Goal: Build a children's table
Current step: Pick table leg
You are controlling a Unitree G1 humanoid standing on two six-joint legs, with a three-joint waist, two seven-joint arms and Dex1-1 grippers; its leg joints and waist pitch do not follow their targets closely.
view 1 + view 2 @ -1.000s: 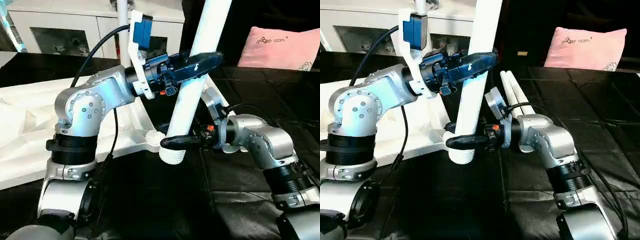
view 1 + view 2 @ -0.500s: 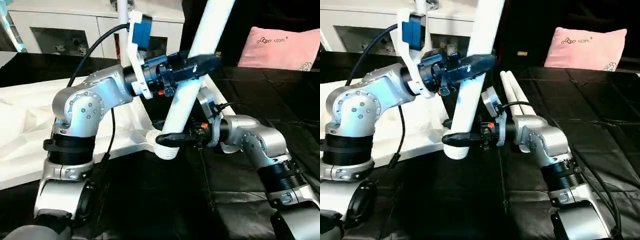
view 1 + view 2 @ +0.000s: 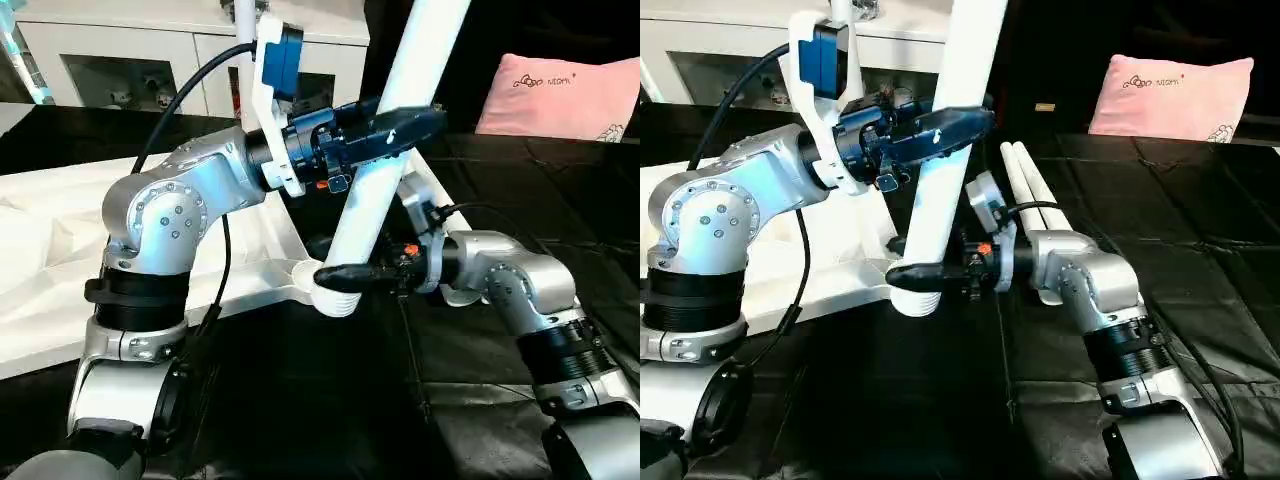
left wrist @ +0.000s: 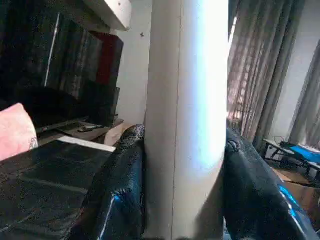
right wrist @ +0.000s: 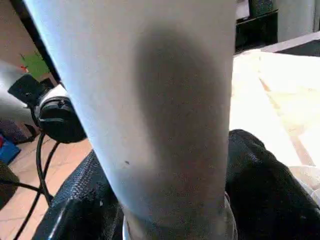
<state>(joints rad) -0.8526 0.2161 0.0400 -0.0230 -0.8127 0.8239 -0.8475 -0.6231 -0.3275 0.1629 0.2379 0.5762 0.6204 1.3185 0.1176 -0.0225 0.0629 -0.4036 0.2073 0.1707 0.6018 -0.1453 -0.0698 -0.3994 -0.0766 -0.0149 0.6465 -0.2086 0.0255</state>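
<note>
A long white tube leg (image 3: 378,180) leans steeply, its top out of the picture. My left gripper (image 3: 400,122) is shut on its middle, and the wrist view has the tube between the black fingers (image 4: 117,190). My right gripper (image 3: 348,274) is shut on the leg just above its ribbed lower end (image 3: 335,300). That end hangs right beside the round corner socket (image 3: 303,271) of the white tabletop (image 3: 50,260), which lies ribbed side up on the left. Whether the end touches the socket I cannot tell. Two more legs (image 3: 1025,185) lie on the black cloth behind my right arm.
A white tube (image 3: 244,45) stands upright behind my left arm. The white glass-doored cabinet (image 3: 130,60) lines the back. A pink cushion (image 3: 560,92) rests at the back right. Black cloth (image 3: 330,400) covers the floor in front.
Both grippers carried the leg a little to the left, bringing its lower end closer to the tabletop's corner socket. Over the last half second it has barely moved.
</note>
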